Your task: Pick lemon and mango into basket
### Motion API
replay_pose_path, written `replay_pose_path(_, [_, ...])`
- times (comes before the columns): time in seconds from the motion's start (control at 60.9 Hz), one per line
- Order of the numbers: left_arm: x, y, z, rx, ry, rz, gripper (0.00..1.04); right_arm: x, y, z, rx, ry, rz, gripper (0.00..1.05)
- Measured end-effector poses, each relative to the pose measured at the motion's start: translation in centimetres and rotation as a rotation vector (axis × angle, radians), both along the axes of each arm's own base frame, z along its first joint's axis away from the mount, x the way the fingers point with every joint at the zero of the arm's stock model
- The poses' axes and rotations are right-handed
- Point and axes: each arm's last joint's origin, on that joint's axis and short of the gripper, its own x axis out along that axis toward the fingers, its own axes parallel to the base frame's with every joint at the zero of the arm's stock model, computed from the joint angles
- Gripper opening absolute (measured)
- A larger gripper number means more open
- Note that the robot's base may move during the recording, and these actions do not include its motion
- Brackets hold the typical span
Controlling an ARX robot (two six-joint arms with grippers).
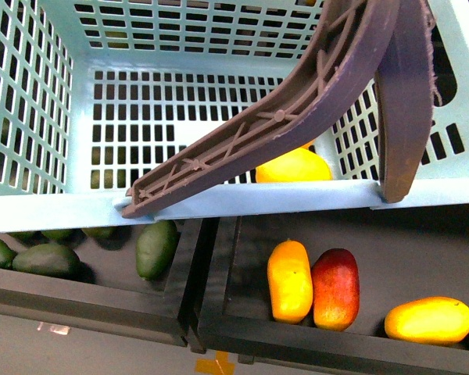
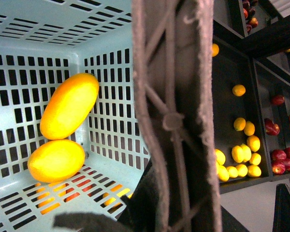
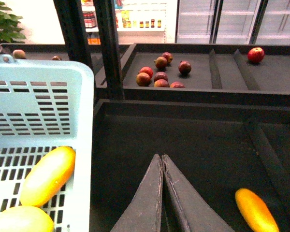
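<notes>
The turquoise basket (image 1: 219, 197) hangs above the black fruit trays, and my left gripper (image 2: 144, 212) is shut on its brown ribbed handle (image 2: 171, 116), which hides most of the fingers. Inside the basket lie two fruits touching each other: the long mango (image 2: 69, 106) against the slotted wall and the rounder lemon (image 2: 56, 160) on the floor beside it. Both also show in the right wrist view, mango (image 3: 47, 176) and lemon (image 3: 20, 220). My right gripper (image 3: 161, 157) is shut and holds nothing, over a dark tray just beside the basket's rim (image 3: 84, 145).
Below the basket, one black tray (image 1: 242, 328) holds yellow-orange mangoes (image 1: 289, 281) and a dark red mango (image 1: 335, 289); the tray to its left holds green fruits (image 1: 156, 248). A yellow fruit (image 3: 256, 210) lies near my right gripper. Shelves behind carry red fruit (image 3: 160, 76).
</notes>
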Motion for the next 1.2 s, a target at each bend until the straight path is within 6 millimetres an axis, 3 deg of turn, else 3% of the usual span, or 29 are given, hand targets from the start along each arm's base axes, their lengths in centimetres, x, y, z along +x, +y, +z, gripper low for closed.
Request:
replay_pose_path(0.64, [0.0, 0.0, 0.0, 0.0, 0.001, 0.0, 0.04, -2.9, 0.0, -2.6, 0.0, -0.013, -0.002, 0.02])
replay_pose_path(1.198, [0.0, 0.0, 0.0, -0.002, 0.002, -0.003, 0.04, -4.1, 0.0, -2.5, 0.0, -0.023, -0.002, 0.02])
